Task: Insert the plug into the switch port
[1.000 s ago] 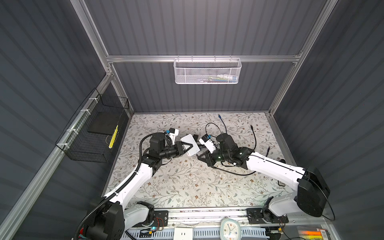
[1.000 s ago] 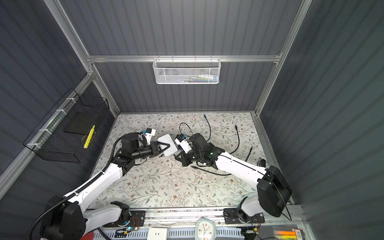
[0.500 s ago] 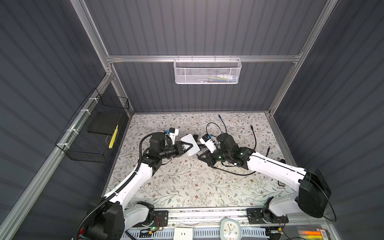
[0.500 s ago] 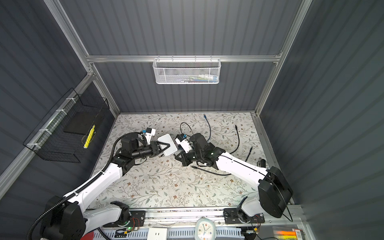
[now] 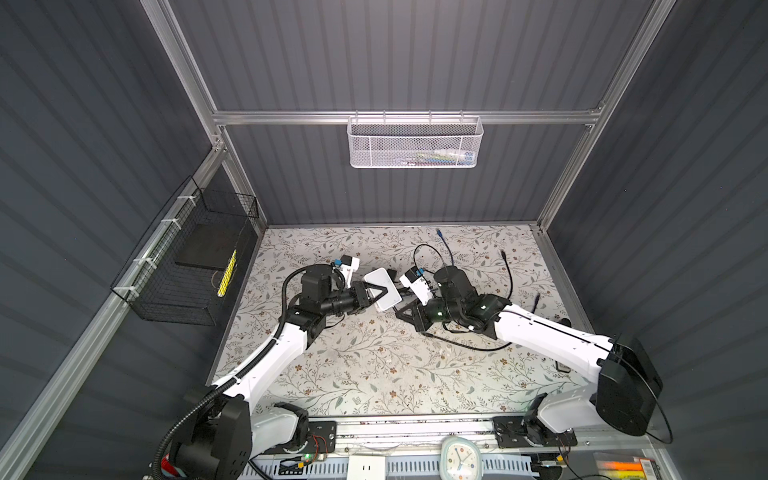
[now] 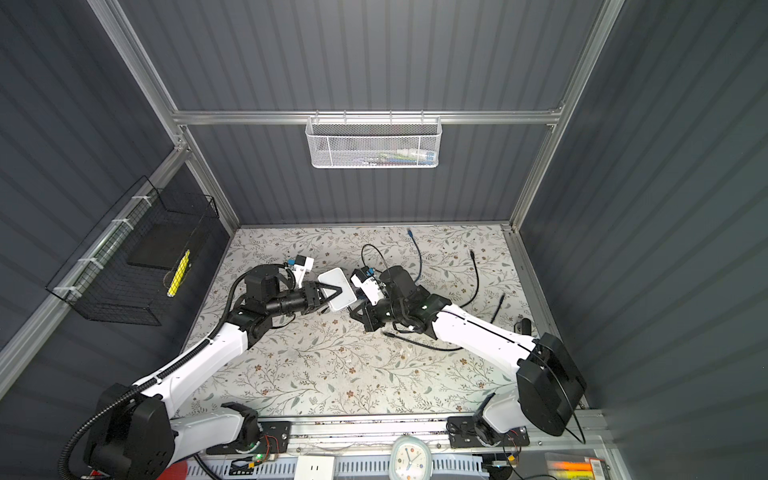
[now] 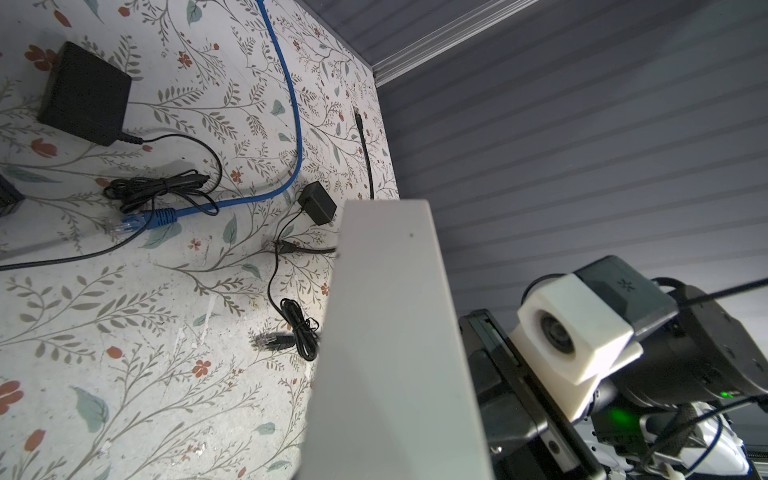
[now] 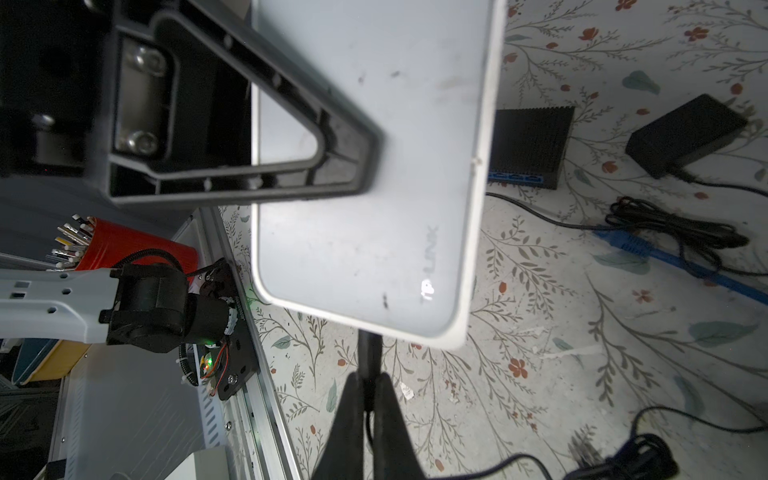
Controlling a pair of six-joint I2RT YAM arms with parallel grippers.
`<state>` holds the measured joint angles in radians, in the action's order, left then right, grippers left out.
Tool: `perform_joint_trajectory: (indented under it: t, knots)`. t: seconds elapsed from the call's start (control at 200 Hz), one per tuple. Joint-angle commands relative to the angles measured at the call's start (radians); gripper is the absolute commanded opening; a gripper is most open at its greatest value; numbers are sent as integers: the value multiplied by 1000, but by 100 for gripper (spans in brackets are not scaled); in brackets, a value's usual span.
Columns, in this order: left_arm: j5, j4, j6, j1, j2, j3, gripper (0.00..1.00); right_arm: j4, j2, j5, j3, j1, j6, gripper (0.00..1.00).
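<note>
Nearest the front edge, a small clock [image 5: 460, 457] sits on the rail, and a red cup [image 8: 124, 249] of pens stands by the left arm's base.

Past that is the flowery bench [image 5: 374, 374], with both arms reaching in to meet over its middle.

The left gripper [image 5: 383, 291] is clamped on the white switch [image 5: 390, 298]. One black three-cornered finger [image 8: 257, 166] lies flat on the switch's wide face. The switch is held up off the bench and tilted, as both top views show.

The right gripper [image 8: 365, 384] is squeezed tight on the thin black plug [image 8: 369, 353]. The plug sticks out from between the two fingers and reaches the rounded edge of the switch. That edge hides the tip, so I cannot tell if the plug is in a port or only touching. Its black cord trails away across the bench behind the right gripper.

Farther out, loose things lie flat on the bench. There is a blue cable [image 7: 293, 95] with a blue end, a bundled black cord [image 7: 162, 193] beside it, and a black power brick [image 7: 83, 93]. A black box [image 8: 528, 141] with a row of blue ports also lies there.

On the left wall hangs a black wire basket [image 5: 187, 270]. On the back wall, farthest off, hangs a white mesh basket [image 5: 415, 145].
</note>
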<state>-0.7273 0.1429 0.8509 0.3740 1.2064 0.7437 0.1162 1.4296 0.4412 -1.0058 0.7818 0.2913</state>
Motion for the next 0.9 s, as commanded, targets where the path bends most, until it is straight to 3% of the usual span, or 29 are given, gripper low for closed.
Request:
perform_joint_trajectory:
  t: [0.0,0.37,0.895]
  knots:
    - [-79,-35,3,15,-14,17,0,-90,5,-21,-29,-3,6,0]
    - [-135,-153,-92,34,-36,16,0,-121,33,-39,-87,-3,14,0]
    - [-152,-134,-86,39,-44,-26,0,-247,-3,-93,-54,-7,33,0]
